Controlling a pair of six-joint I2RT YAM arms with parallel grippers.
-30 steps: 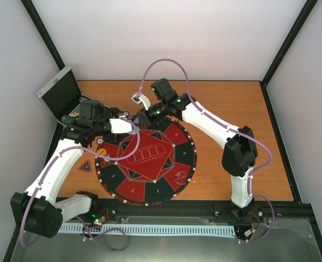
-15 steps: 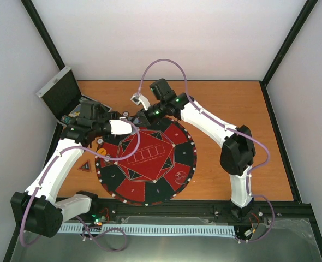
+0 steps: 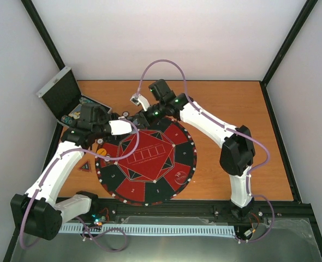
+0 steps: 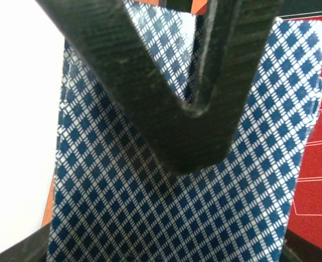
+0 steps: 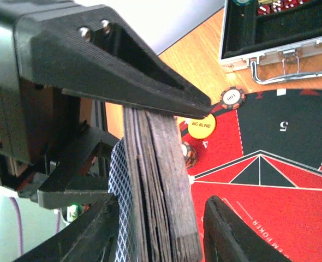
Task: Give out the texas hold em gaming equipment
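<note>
A deck of cards (image 5: 161, 180) stands edge-on between the two fingers of my right gripper (image 5: 162, 203). A sliver of red mat shows between the deck and the right-hand finger (image 5: 226, 234). The deck's blue diamond-patterned back (image 4: 166, 207) fills the left wrist view, and a black V-shaped finger (image 4: 166, 109) of the other gripper lies across it. My left gripper (image 4: 166, 252) has its jaws wide apart along the deck's long edges; whether they press on it is unclear. From above, both grippers (image 3: 136, 121) meet over the mat's top-left rim and hide the deck.
The round red-and-black mat (image 3: 166, 174) lies mid-table. A yellow BIG BLIND button (image 5: 201, 126) and two dark chips (image 5: 232, 97) sit at its rim. The open silver case (image 3: 60, 93) stands at the back left. A dark triangular marker (image 3: 85, 166) lies left of the mat.
Both arms have stayed almost still. The grippers stay together at the mat's top-left rim.
</note>
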